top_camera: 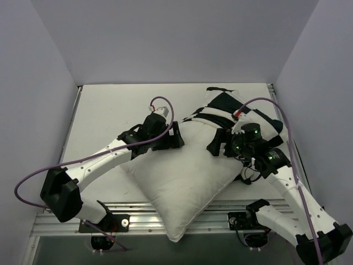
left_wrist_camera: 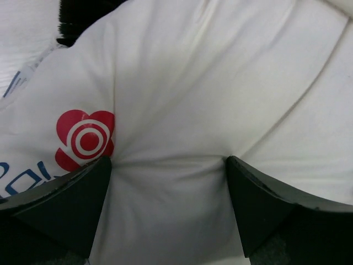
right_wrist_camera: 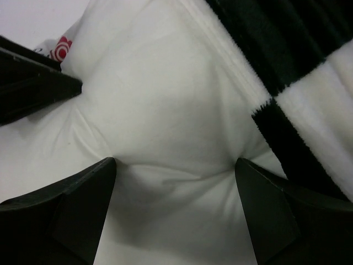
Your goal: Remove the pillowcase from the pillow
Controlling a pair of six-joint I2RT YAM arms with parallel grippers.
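The pillowcase (top_camera: pixel 231 107), a soft cover in large black and white checks, lies bunched over the far right end of the pillow (top_camera: pixel 182 176). Most of the plain white pillow is already bare. It rests slantwise on the table (top_camera: pixel 110 105), with its near corner hanging past the front edge.

In the right wrist view, the case's hem crosses the upper right corner, just beside the right gripper (right_wrist_camera: pixel 175 165). That pincer stands with its jaws well apart, both tips sunk into bare pillow and clamping nothing.

The left gripper (left_wrist_camera: pixel 168 165) is likewise spread wide. Its tips dimple the pillow near the far left edge, close to the red printed mark (left_wrist_camera: pixel 85 138), and creases run towards the hollow between them.

Handling, as judged from here: both items look light and very yielding. The filling gives under the tips, so a downward press pins the pillow rather than gripping it. The case looks plush and limp, so it should gather into folds and slide off with little resistance.

The best hold appears to be the doubled hem or a bunched ridge of checks. Taken there, the jaws would close on cloth alone and not catch the pillow skin beneath. The left arm's press could serve as the anchor.
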